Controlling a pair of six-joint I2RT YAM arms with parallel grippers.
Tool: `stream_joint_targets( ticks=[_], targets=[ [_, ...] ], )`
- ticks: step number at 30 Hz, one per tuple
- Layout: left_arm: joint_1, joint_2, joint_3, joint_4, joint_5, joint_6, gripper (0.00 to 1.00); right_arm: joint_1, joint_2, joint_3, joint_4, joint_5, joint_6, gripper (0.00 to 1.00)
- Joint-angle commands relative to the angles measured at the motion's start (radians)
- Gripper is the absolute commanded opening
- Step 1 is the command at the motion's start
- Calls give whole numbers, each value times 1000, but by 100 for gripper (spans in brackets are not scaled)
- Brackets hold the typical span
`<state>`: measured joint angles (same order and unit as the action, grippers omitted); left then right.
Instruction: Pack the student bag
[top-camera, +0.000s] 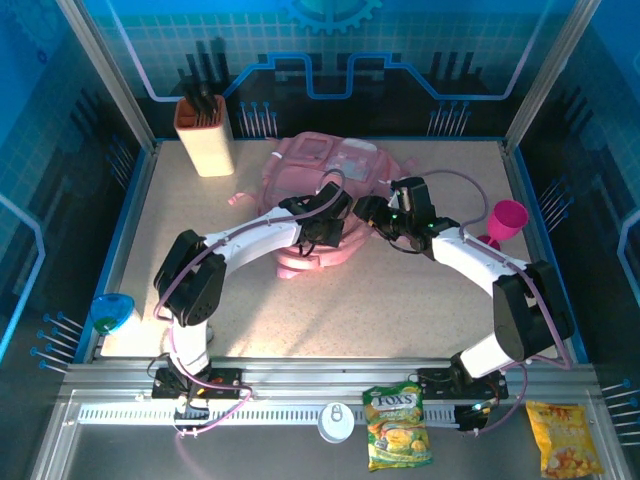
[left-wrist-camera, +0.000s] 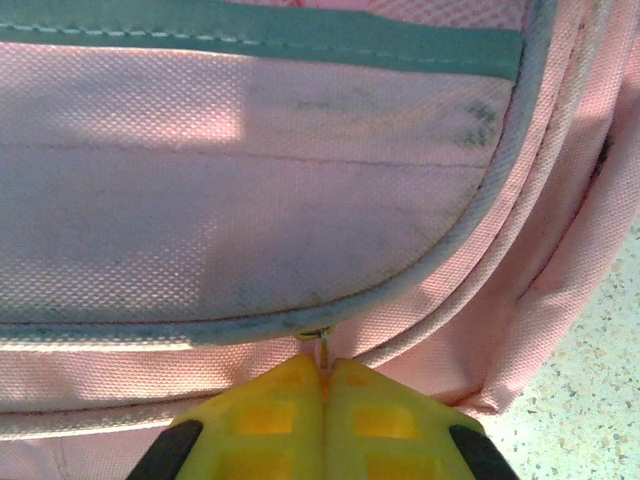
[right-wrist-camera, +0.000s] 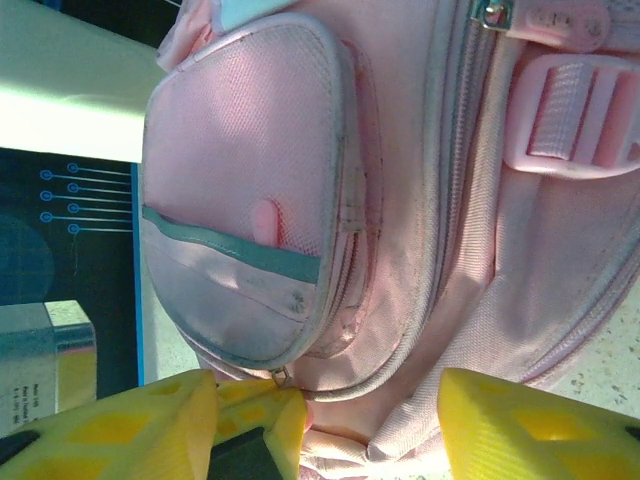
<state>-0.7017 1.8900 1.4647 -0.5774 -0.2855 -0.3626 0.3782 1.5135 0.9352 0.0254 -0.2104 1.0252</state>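
The large soft pink fabric backpack (top-camera: 300, 175) is lying flat at the back centre of the speckled beige table (top-camera: 400, 310), with both arms reaching over it. Its cloth is showing a fine woven grid, scuffed grey in places. A rounded front pocket (left-wrist-camera: 250, 190) is edged with pale piping and crossed by a grey-green band (left-wrist-camera: 300, 35). A ribbed pink plastic buckle (right-wrist-camera: 570, 110) is sitting on a strap.

The left gripper (left-wrist-camera: 325, 375) is pinching the small metal zip pull (left-wrist-camera: 318, 338) at the bottom of the pocket's curve, its yellow waffle-moulded pads pressed together on it. The right gripper (right-wrist-camera: 328, 400) is standing with its jaws apart and bunched pink fabric lying in the gap. Whether either pad is touching the cloth cannot be told.

Bare table is lying in front of the backpack and to its left. A tall beige holder with an orange rim (top-camera: 205, 135) is standing at the back left, apart from the backpack. A magenta plastic cup (top-camera: 507, 220) is standing near the right edge, just beside the right forearm. A green-and-yellow snack packet (top-camera: 398, 428) and a yellow snack packet (top-camera: 563, 438) are lying on the near metal rail.

From above, the arms are covering the backpack's middle. The dark items in the holder are hard to make out.
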Motion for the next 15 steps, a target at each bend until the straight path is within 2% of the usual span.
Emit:
stream_joint_targets(
  ticks=[1, 8, 15],
  targets=[
    [-5, -44, -10, 40, 44, 21, 0, -15, 16, -13, 31, -13, 111, 57],
    [-3, -98, -54, 144, 193, 43, 0, -4, 82, 2, 154, -94, 291, 47],
    [-3, -106, -72, 180, 258, 61, 0, 14, 161, 82, 61, -85, 310, 43]
  ],
)
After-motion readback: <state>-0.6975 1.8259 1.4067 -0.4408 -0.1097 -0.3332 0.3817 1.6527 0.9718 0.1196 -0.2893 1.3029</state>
